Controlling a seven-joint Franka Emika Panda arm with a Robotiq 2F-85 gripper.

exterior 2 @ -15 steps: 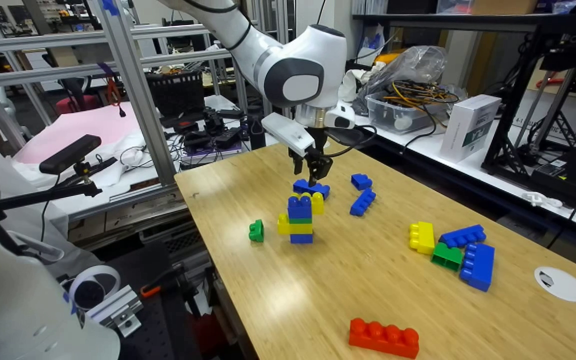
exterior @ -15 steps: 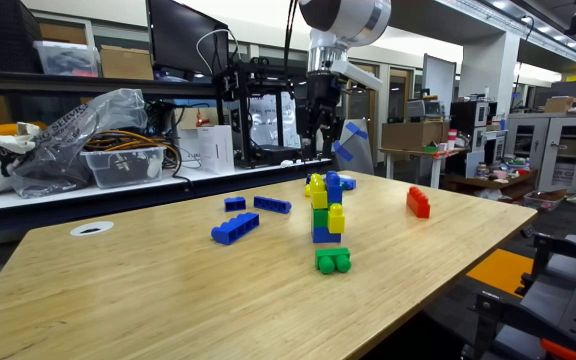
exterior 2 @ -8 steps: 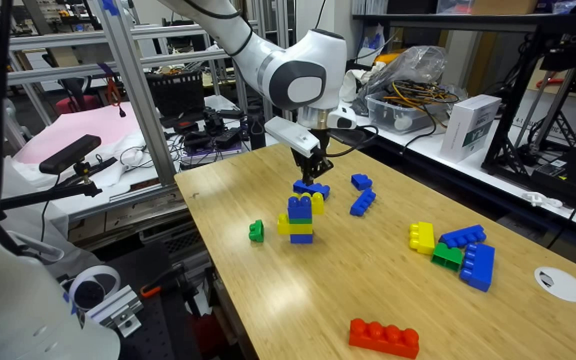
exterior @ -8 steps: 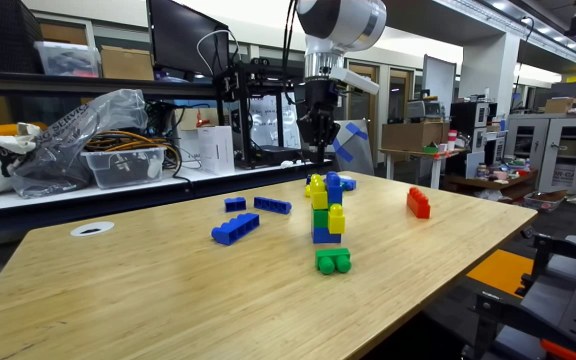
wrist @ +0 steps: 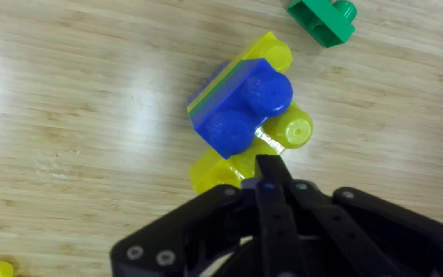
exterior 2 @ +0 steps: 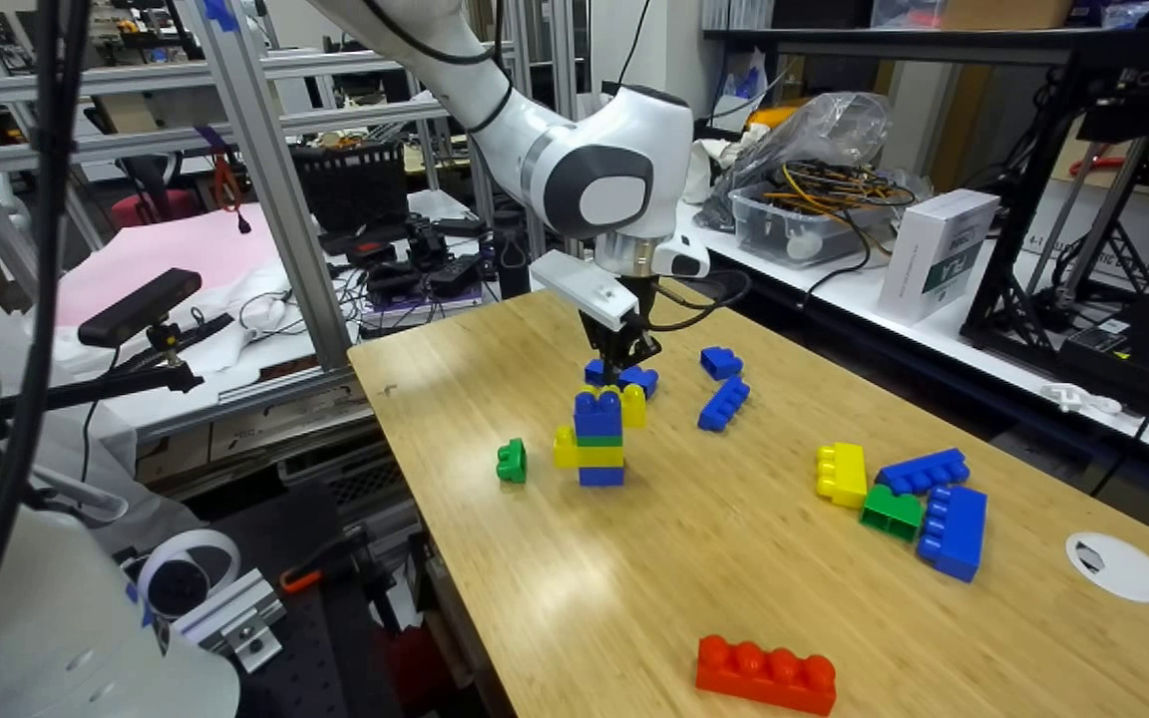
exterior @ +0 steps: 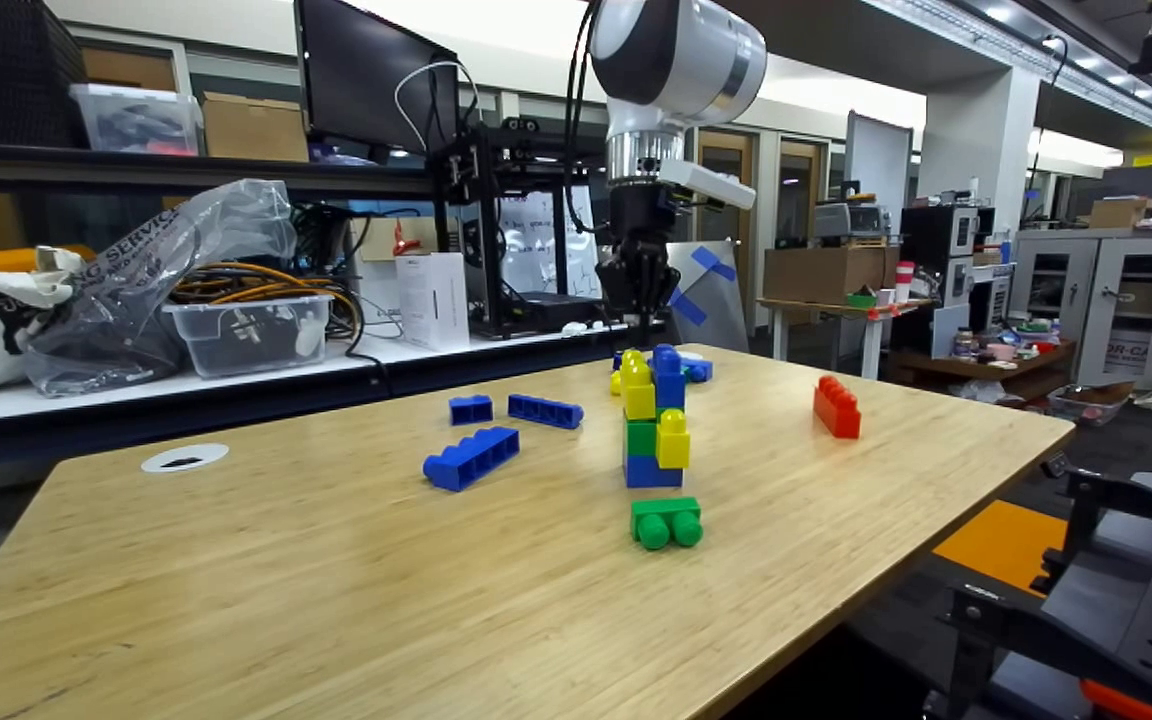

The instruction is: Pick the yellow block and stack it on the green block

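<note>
Closed tool (wrist: 270, 166); yellow block (exterior: 639, 392) atop green (exterior: 640, 437)

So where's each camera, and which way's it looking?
In an exterior view: low down, looking across the table at the block tower; arm and end effector above.
In an exterior view: high up, looking down over the table; arm, end effector and probably the base show.
Wrist view: on the arm, looking down at the block tower; only the end effector shows.
Both exterior views share the red brick.
</note>
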